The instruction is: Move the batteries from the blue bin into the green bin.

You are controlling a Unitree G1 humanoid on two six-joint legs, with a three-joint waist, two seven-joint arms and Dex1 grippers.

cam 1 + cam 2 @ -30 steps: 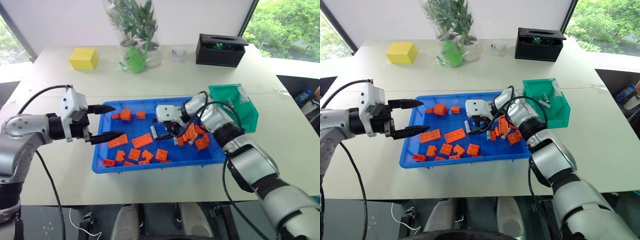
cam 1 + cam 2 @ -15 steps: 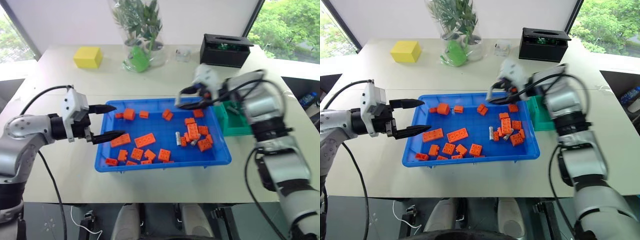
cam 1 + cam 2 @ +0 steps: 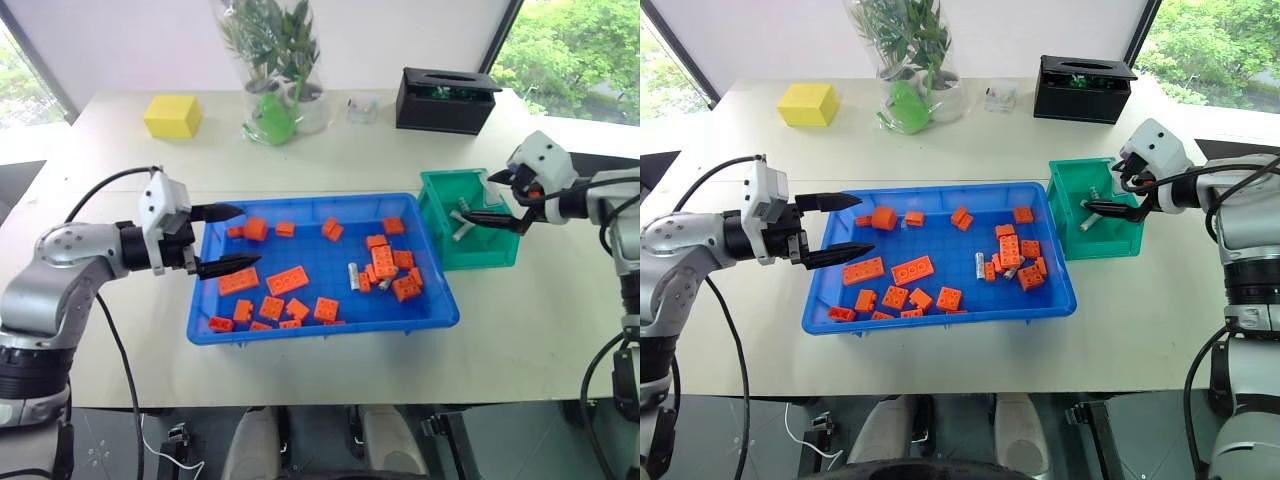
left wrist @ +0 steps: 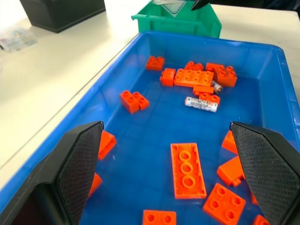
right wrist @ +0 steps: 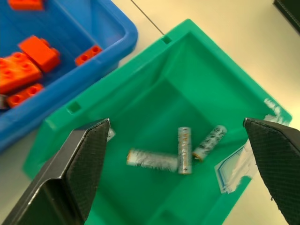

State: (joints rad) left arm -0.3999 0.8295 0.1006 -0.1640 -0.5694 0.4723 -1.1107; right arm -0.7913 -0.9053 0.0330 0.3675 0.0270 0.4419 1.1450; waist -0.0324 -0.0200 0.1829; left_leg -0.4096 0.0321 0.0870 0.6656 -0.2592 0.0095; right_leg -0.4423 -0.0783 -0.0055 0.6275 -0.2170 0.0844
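1. Now the right gripper, fingers spread and empty, hangs over the green bin, where four batteries lie.
2. Next target: the loose battery in the blue bin, near its right edge beside orange bricks.
3. Left gripper waits spread at the left edge.

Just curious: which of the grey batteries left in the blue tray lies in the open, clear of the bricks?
The battery lying on bare blue floor beside the orange brick pile; another is wedged against the bricks.

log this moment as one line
right gripper: open over green bin | batteries inside | left gripper: open at blue bin
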